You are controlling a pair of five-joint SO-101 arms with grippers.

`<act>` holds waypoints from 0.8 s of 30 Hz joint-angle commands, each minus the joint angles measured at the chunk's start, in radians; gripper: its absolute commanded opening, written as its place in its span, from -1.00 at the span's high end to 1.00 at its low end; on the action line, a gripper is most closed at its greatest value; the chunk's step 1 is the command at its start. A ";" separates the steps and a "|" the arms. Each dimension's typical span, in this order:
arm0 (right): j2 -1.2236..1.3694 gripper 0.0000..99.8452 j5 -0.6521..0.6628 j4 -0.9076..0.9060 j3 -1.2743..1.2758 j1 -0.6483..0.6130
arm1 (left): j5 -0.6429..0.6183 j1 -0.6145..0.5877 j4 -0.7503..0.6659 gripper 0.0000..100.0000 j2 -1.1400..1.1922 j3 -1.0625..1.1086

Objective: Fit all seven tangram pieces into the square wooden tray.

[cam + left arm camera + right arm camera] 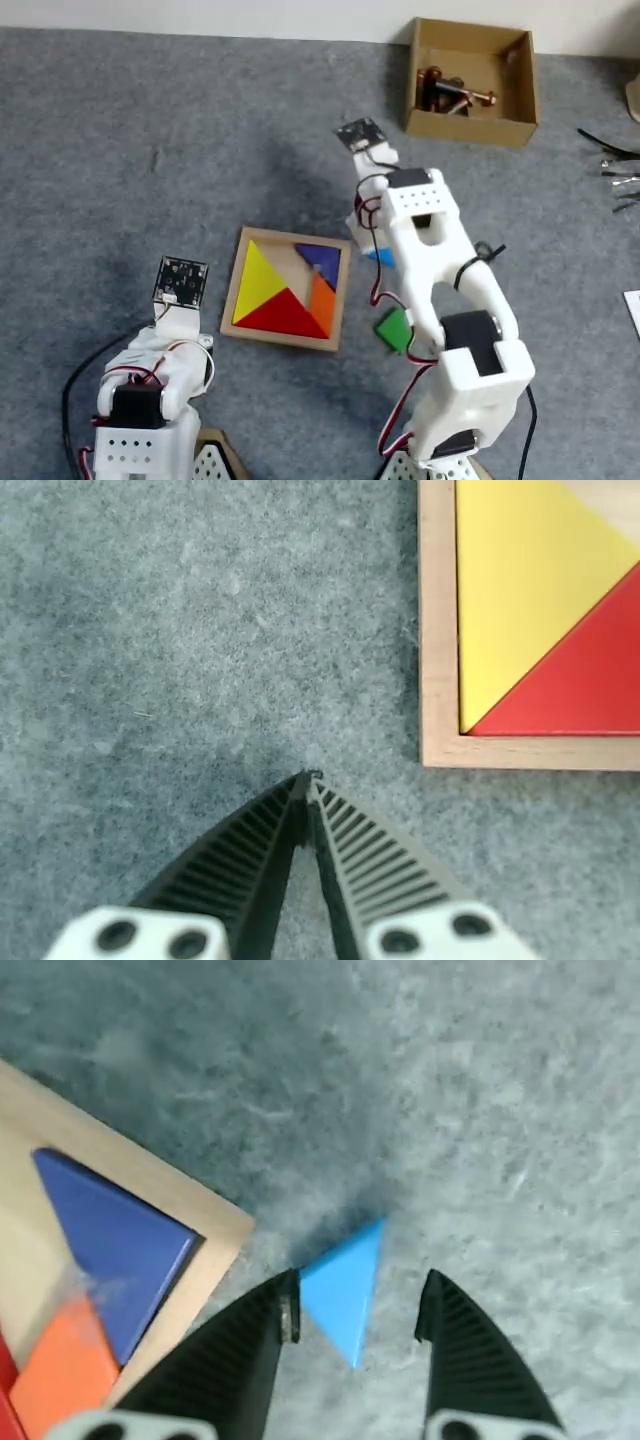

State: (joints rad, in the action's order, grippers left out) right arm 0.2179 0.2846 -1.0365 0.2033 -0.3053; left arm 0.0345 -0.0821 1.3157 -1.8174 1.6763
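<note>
The square wooden tray (241,268) lies mid-table holding a yellow triangle (257,280), a red triangle (285,313), an orange piece (322,300) and a dark blue triangle (319,262). A light blue triangle (345,1285) lies on the carpet just outside the tray's right edge. My right gripper (357,1310) is open, its fingers standing on either side of that light blue triangle (381,257). A green square (393,329) lies beside the right arm. My left gripper (308,780) is shut and empty, just off the tray's corner (436,750).
A cardboard box (470,68) with metal parts stands at the back right. Cables and tools (612,160) lie at the right edge. Grey carpet (120,150) covers the table, with open room at the left and back.
</note>
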 commanded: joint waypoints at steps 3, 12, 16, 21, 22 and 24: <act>-0.018 0.63 -0.037 0.047 0.019 -0.038 | 0.009 -0.010 0.005 0.99 -0.005 0.019; -0.018 0.63 -0.034 0.107 0.084 -0.071 | 0.009 -0.010 0.005 0.99 -0.005 0.019; -0.016 0.63 -0.032 0.107 0.087 -0.070 | 0.009 -0.010 0.005 0.99 -0.005 0.019; -0.016 0.63 -0.032 0.105 0.090 -0.070 | 0.009 -0.010 0.005 0.99 -0.005 0.019; -0.016 0.63 -0.032 0.102 0.090 -0.070 | 0.009 -0.010 0.005 0.99 -0.005 0.019; -0.015 0.63 -0.032 0.102 0.091 -0.070 | 0.009 -0.010 0.005 0.99 -0.005 0.019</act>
State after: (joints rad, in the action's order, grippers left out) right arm 0.2179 0.2570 -0.9521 0.2969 -0.3667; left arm 0.0345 -0.0821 1.3157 -1.8174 1.6763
